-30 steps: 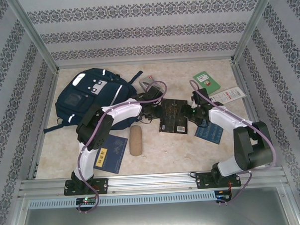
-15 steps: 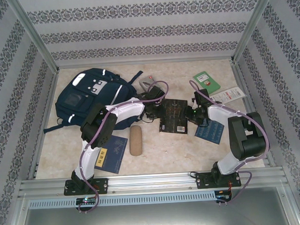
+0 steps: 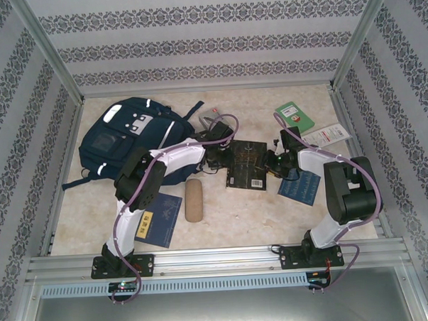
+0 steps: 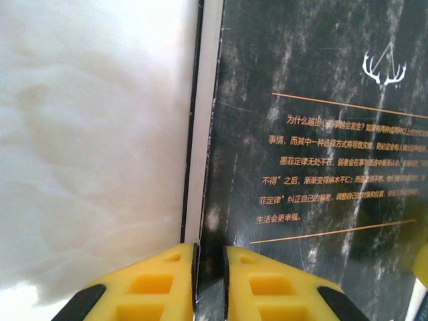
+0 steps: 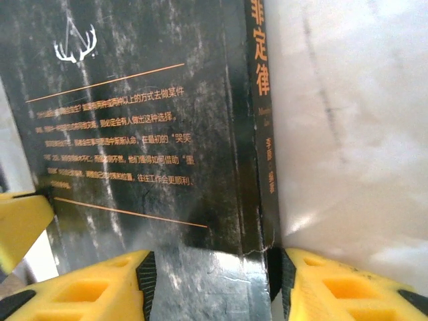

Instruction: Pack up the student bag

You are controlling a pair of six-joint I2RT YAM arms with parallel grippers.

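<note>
Open table (image 3: 237, 213) nearside of black book (image 3: 247, 166)

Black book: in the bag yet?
No, the black book is out on the table, to the right of the bag.

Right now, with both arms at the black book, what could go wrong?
1. The left fingers pinch just the thin edge of the black book by its pages; perhaps only the cover lifts and the book flops open.
2. The right fingers straddle the spine edge, so the book may twist or slip.
3. The student bag lies flat with no open mouth showing, so insertion could stall.
</note>
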